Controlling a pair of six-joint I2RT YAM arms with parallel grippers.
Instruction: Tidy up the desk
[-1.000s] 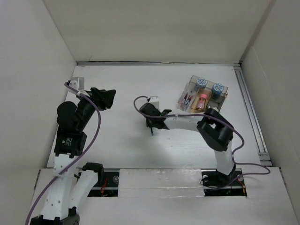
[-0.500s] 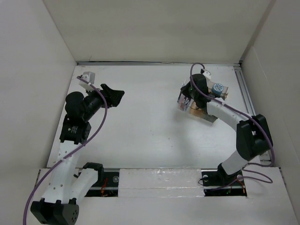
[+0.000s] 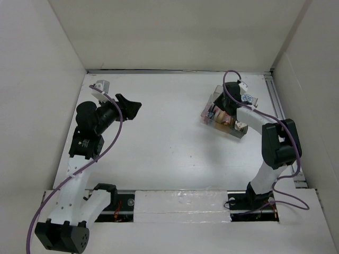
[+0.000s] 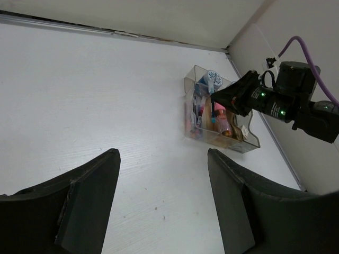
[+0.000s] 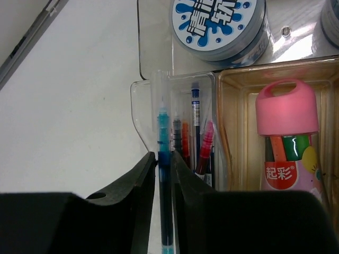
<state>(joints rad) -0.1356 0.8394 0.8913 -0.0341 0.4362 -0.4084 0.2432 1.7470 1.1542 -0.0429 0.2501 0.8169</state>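
Note:
The desk point(image 3: 159, 153) is a flat white tabletop walled by white panels. My right gripper point(image 5: 163, 156) is shut on a blue pen point(image 5: 163, 124) and holds it upright, its tip over the pen compartment of a small clear tray point(image 5: 139, 98). In the top view the right gripper point(image 3: 218, 108) is over the tray point(image 3: 241, 132) at the back right. The left wrist view shows it too point(image 4: 225, 98), with the pen point(image 4: 213, 109) pointing down into the tray point(image 4: 249, 144). My left gripper point(image 4: 162, 159) is open and empty above the desk's left side point(image 3: 130, 107).
The tray holds several pens point(image 5: 197, 132), a pink-capped bottle point(image 5: 286, 114) and two round blue-and-white tins point(image 5: 220, 24). A metal rail point(image 3: 282, 132) runs along the desk's right edge. White walls stand at the back and on both sides.
My right arm has swung from the desk's middle to the tray at the back right, carrying the pen. My left gripper has come down and shifted a little to the right.

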